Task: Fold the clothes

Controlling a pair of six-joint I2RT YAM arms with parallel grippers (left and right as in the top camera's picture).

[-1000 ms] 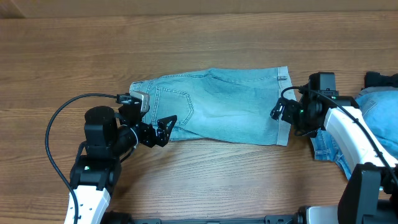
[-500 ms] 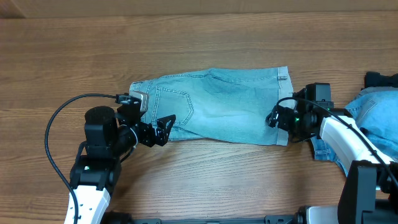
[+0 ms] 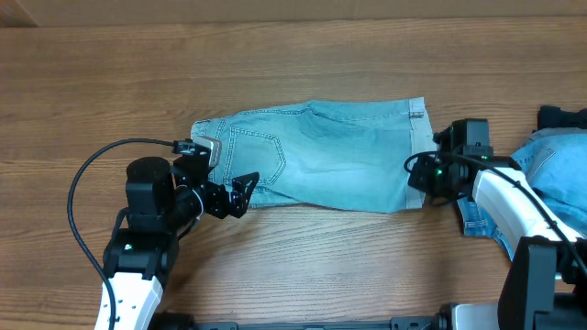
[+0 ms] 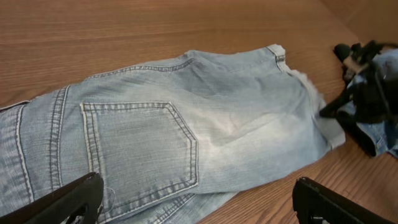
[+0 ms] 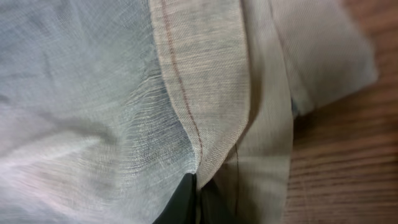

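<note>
Centrally, shows shorts (image 3: 321, 156) lying flat and lengthwise on the wooden surface (image 3: 293, 55), with the back pocket (image 4: 140, 146) facing up, the waistband (image 3: 206, 137) to the left and the leg hem (image 5: 205, 81) to the right. Looks laid out this way so that each arm can take one end.

Places the left gripper (image 3: 240, 192) just beside the near waistband corner, fingers spread wide and holding nothing, probably ready to pinch that corner. Places the right gripper (image 3: 417, 174) at the hem end, pressed together on a fold of hem cloth. Seems pinched there only for a moment. Fills the right wrist view with pale cloth and stitching, dark fingertips meeting at the bottom edge.

Shows a pile (image 3: 555, 160) of more blue denim at the far right, partly under the right arm, presumably waiting its turn. Shows no basket, bin or other container anywhere; rests everything loose on the surface.
</note>
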